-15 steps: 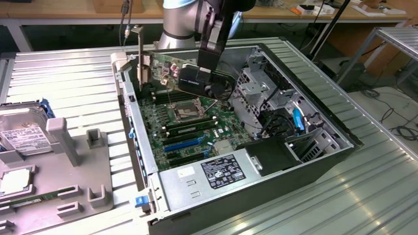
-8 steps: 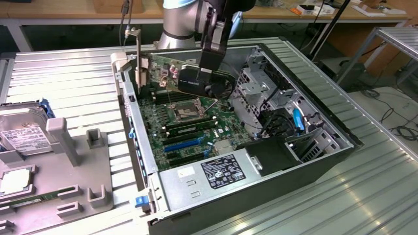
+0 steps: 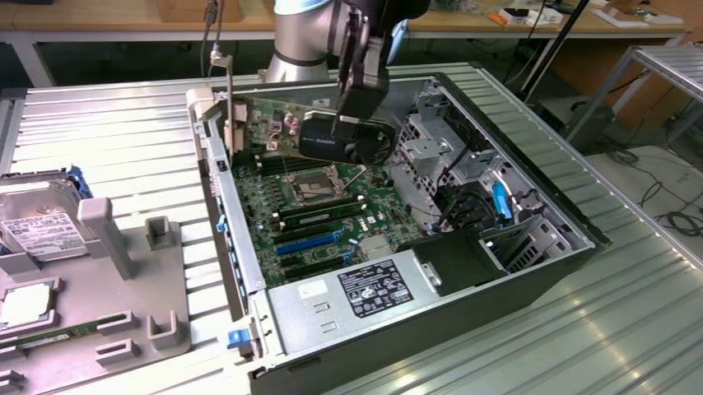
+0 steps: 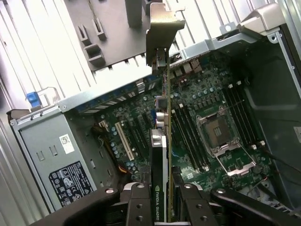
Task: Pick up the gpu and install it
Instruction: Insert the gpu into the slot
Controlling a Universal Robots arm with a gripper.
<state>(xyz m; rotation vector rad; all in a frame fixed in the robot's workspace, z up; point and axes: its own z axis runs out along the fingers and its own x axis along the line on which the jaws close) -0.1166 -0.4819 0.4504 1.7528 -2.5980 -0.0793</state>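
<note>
- A silver boxy hard drive with a white label (image 3: 33, 226) lies in a grey plastic holder tray (image 3: 110, 239) at the exterior view's left edge.
- The green circuit-board gpu with a silver end bracket (image 3: 267, 123) is at upper centre, over the green motherboard (image 3: 379, 193) of the open black computer case (image 3: 439, 346).
- The black gripper (image 4: 162, 207) is clamped narrowly on the gpu's edge.

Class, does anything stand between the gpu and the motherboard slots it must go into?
Nothing visible does. The hand holds the gpu edge-on over the motherboard; the white slot beside it is bare, though the card hides what lies directly beneath.
</note>
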